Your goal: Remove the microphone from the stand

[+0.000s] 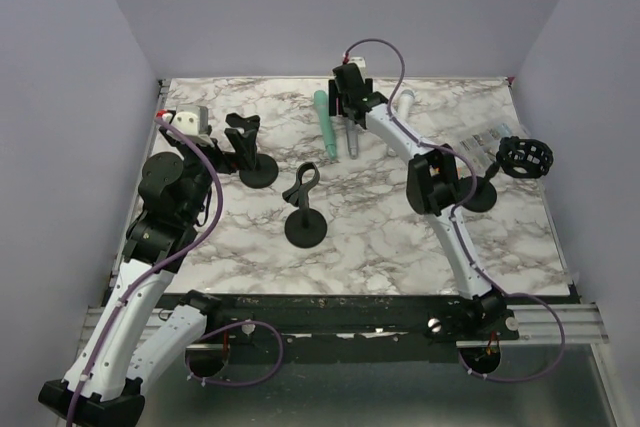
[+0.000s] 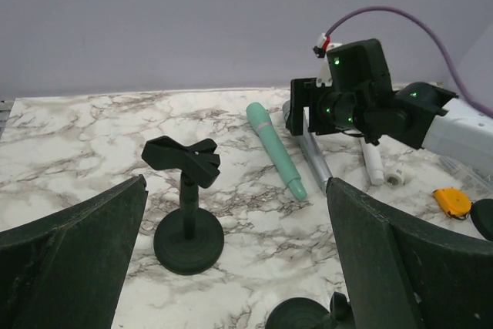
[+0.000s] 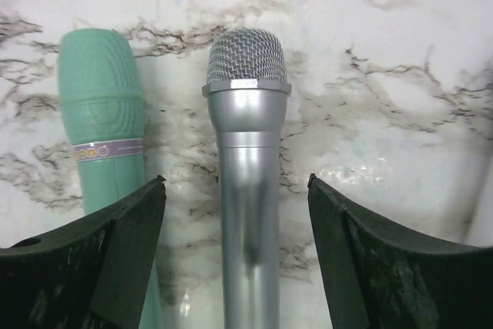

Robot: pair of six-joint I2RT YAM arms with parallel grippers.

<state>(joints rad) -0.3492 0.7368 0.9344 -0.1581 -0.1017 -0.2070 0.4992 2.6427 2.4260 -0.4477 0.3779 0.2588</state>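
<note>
Task looks almost finished: silver microphone (image 3: 246, 159) lying flat on the marble table (image 1: 400, 242) near the far edge, just beside a green microphone (image 3: 102, 113), in no holder. Left stand (image 1: 257, 155) and centre stand (image 1: 304, 212) both empty. Probably only the retreat remaining. Right gripper (image 3: 235, 182) stretched far forward, pointing down, jaws wide apart astride the silver shaft, clamping nothing. Left gripper (image 2: 236, 184) also spread wide, empty, facing the left stand.

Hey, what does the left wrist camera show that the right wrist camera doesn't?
Only the left wrist: an empty stand and a small yellow object. Only the right wrist: the mesh head of the silver microphone, between the open fingers of the right gripper. Both: the green microphone and the silver one lying side by side on the marble table.
</note>
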